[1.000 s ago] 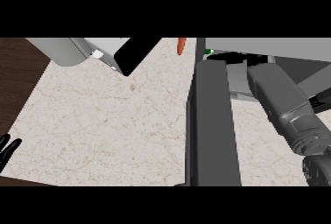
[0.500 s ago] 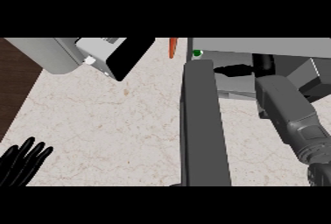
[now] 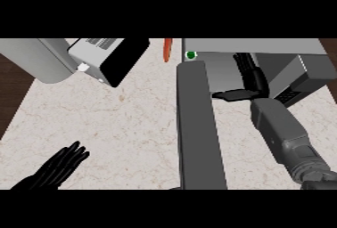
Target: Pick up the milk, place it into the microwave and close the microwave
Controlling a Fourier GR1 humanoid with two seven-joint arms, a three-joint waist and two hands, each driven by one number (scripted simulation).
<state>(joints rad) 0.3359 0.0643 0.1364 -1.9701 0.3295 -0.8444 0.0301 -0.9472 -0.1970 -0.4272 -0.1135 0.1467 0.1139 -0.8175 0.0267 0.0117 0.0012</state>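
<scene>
The microwave (image 3: 263,46) stands at the upper right with its door (image 3: 199,133) swung open, a long dark grey slab running down the middle of the view. My right forearm reaches into the cavity. My right hand (image 3: 248,78) is inside, fingers stretched toward the back and thumb out to the left, with nothing visible in it. No milk shows anywhere; the arm and the cavity's shadow hide whatever lies in there. My left hand (image 3: 58,167) rests open over the counter at the lower left, fingers pointing up and right.
An orange carrot (image 3: 167,49) lies by the microwave's left corner, beside a green button (image 3: 191,55). A grey box with a black face (image 3: 115,55) and a grey cylinder (image 3: 36,60) sit at the upper left. Dark wood borders the marble counter (image 3: 112,124) on the left.
My left hand has come further into view, moving right over the counter. The right hand is drawing back out of the microwave while more of the cavity and the forearm has come into sight.
</scene>
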